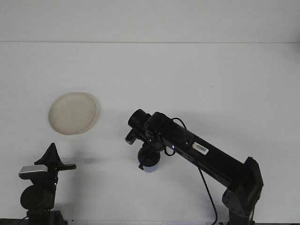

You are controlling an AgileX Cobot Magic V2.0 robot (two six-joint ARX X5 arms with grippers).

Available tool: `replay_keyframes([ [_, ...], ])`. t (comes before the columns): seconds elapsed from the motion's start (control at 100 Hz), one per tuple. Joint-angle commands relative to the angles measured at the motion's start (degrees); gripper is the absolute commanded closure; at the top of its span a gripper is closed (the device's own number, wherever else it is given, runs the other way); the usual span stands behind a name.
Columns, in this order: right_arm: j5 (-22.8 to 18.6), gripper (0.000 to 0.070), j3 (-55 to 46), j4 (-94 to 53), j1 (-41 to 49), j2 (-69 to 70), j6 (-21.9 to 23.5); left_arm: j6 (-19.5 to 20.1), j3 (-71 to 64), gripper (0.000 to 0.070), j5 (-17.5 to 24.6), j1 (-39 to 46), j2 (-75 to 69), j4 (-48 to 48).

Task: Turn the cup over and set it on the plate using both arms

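A front-facing camera looks down over a plain white table (197, 70). At the lower left corner the left gripper (52, 158) rests low and idle, its dark pointed fingers aimed upward above a silver-and-black wrist; whether those fingers are apart or together cannot be told from this angle. Up and to the right of it, well apart from everything else, lies a round cream plate (73, 113), shallow and bare. Toward the centre, the right arm (211, 157) reaches in diagonally from the lower right corner, a black jointed limb with a white label and a loose cable. Its right gripper (149, 157) points downward and appears to be closed around a pale blue cup (149, 164), which sits directly beneath it at or just above the tabletop, well to the right of the plate. The cup is mostly hidden by the gripper, so whether it stands mouth up or mouth down cannot be told. Judging by its look, the cup is a light, thin-walled plastic piece: easy to lift, smooth enough to slip, and likely to flex if squeezed hard. A hold across the side wall near the middle, or pinching the rim, would probably suit it best, with moderate pressure. The plate looks stiff and stable enough to receive it.
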Motion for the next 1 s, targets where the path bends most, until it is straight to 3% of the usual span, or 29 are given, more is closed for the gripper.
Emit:
replay_keyframes([
  [0.0,-0.22,0.0448,1.55,0.35,0.79,1.64,-1.18,-0.52,-1.16,0.0688,-0.2,0.07,-0.04,0.66],
  [0.07,-0.48,0.0443,1.64,0.35,0.79,1.16,-1.31,-0.9,-1.16,0.0688,-0.2,0.07,-0.04,0.74],
  [0.18,-1.75,0.0413,2.82,0.33,0.52,-0.98,-1.27,-5.53,-1.16,0.0688,-0.2,0.07,-0.04,0.79],
  [0.56,-1.66,0.0411,7.3,11.63,-5.01,-19.12,1.03,-27.98,-0.79,0.0688,-0.13,0.07,-0.04,1.51],
  [0.68,-1.29,0.0412,6.47,15.1,-8.57,-24.92,1.03,-34.03,0.57,0.0689,2.12,0.07,-0.04,1.57],
  [0.83,-1.33,0.0413,-0.24,21.09,-12.83,-33.27,1.03,-34.75,3.98,0.0688,9.68,0.07,0.0,1.36],
  [0.99,-1.25,0.0414,-17.11,34.58,-16.96,-46.23,1.11,-32.26,10.43,0.0688,15.74,0.07,1.95,-0.02],
])
